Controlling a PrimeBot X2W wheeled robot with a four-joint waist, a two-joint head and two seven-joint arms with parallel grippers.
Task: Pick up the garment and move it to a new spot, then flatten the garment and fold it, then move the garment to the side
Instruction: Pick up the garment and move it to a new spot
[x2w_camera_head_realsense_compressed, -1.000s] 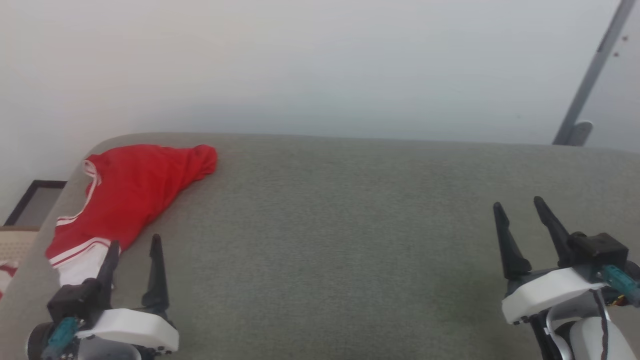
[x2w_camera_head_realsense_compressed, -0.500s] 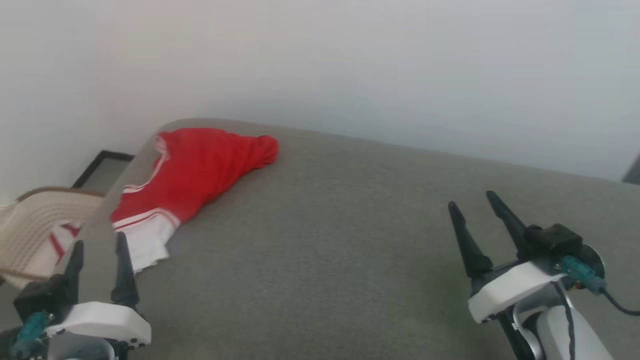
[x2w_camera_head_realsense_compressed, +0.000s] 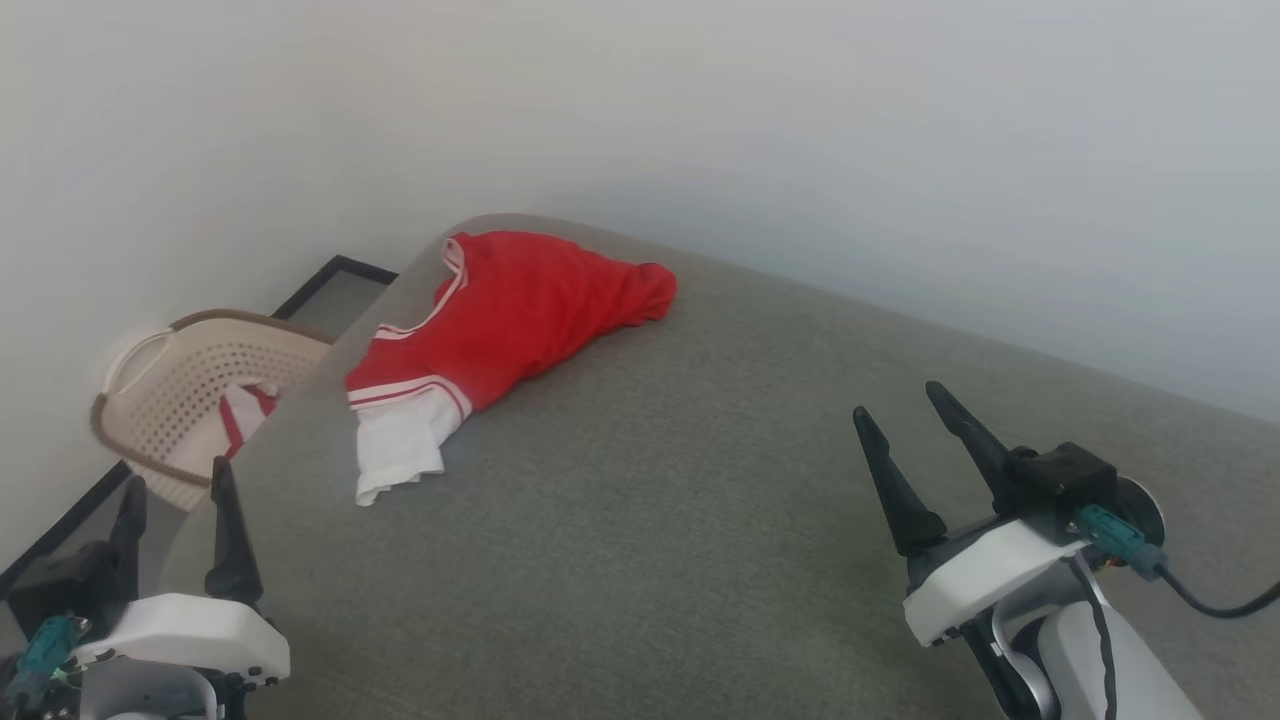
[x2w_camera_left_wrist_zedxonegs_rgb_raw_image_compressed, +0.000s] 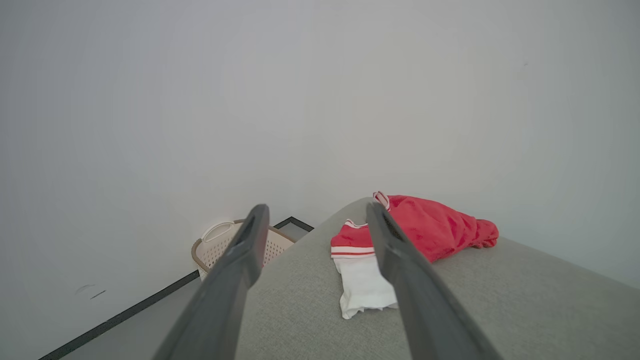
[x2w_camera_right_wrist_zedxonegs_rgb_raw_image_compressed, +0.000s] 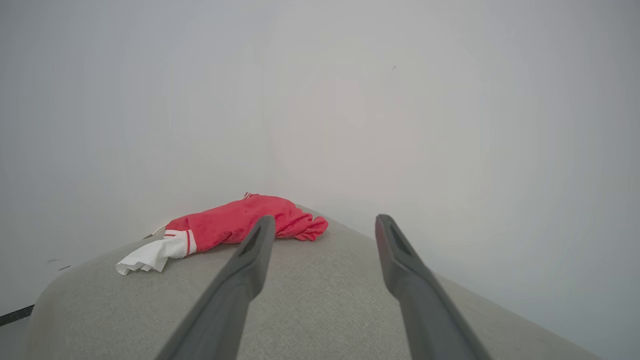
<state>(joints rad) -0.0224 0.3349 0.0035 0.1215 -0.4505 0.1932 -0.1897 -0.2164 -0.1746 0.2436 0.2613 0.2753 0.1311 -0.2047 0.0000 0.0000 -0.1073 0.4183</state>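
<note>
Red garment (x2w_camera_head_realsense_compressed: 520, 310) crumpled on grey cushion (x2w_camera_head_realsense_compressed: 700, 520), cream basket (x2w_camera_head_realsense_compressed: 180, 380) beside

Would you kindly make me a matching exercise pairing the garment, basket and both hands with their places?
1. garment
2. basket
3. left hand
4. right hand

A. open, lower right, above the grey surface
B. on the floor beside the surface's left end
C. crumpled at the surface's far left corner
D. open, lower left, at the surface's near edge

Pairs: 1-C, 2-B, 3-D, 4-A
</note>
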